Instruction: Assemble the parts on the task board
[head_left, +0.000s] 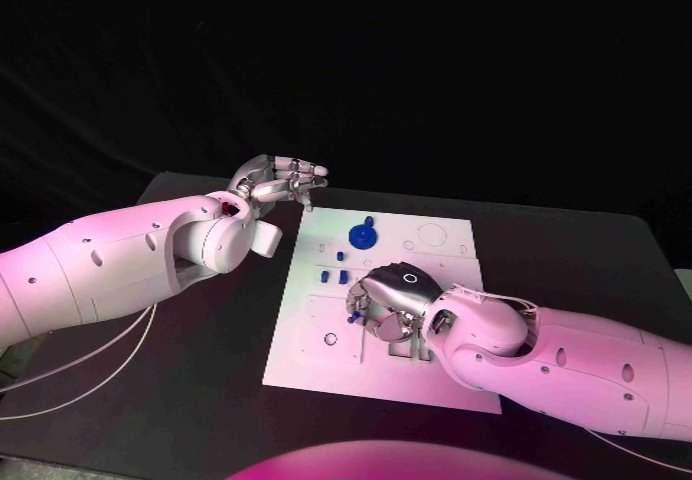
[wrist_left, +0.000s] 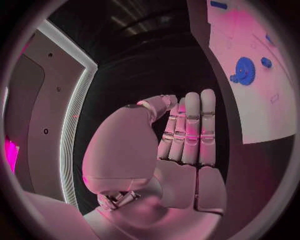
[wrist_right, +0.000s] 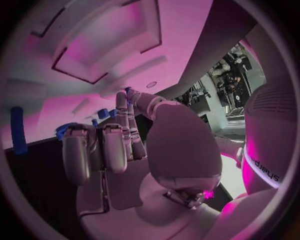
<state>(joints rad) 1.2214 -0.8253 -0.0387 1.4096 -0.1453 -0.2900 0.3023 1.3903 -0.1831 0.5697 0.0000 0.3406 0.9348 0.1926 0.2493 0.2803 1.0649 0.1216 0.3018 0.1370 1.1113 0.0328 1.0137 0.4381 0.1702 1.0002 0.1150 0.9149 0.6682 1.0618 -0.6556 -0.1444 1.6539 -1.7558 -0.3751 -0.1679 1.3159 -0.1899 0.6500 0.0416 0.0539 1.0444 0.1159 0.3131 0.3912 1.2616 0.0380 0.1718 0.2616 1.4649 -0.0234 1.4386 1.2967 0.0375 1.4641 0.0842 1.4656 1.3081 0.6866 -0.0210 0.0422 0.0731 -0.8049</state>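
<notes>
right hand (head_left: 387, 300) on task board (head_left: 440, 240), seemingly pinching blue part (wrist_right: 129, 95) (wrist view), left hand (head_left: 281, 180) empty, fingers together

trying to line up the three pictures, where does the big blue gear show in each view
Head view: the blue gear lies on the far part of the task board, ahead of the right hand.
Left wrist view: it sits on the white board beyond the left hand, at.
Right wrist view: I cannot pick it out for sure among the blue pieces past the fingers.
Shared landmark: the task board.
</notes>
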